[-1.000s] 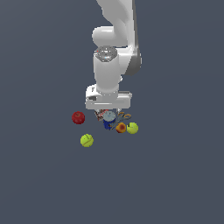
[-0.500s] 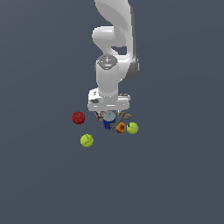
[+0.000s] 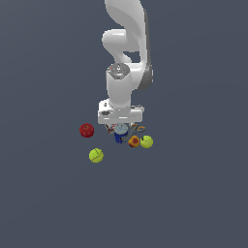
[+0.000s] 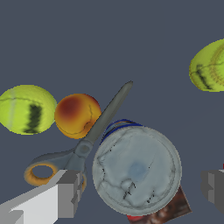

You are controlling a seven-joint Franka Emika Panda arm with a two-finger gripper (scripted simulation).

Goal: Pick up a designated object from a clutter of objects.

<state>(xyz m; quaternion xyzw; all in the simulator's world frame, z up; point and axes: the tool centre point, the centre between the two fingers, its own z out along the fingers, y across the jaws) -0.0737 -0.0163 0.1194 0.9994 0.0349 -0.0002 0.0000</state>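
Observation:
The blue can (image 3: 119,137) stands upright in the clutter, its silvery grey lid (image 4: 137,169) facing the wrist camera. My gripper (image 3: 120,127) is open directly above it. In the wrist view my gripper (image 4: 140,190) has one finger (image 4: 65,192) on each side of the lid, apart from it. Orange-handled scissors (image 4: 87,144) lie against the can, beside the orange fruit (image 4: 78,114). A dark red box (image 4: 166,210) peeks out from under the can's edge.
A red apple (image 3: 86,130) lies at the exterior view's left. One tennis ball (image 3: 96,155) sits in front left, another (image 3: 147,141) is right of the orange fruit (image 3: 134,141). Both balls show in the wrist view (image 4: 27,109) (image 4: 210,65).
The arm has come down steadily, bringing the open gripper closer over the can. The objects have not moved.

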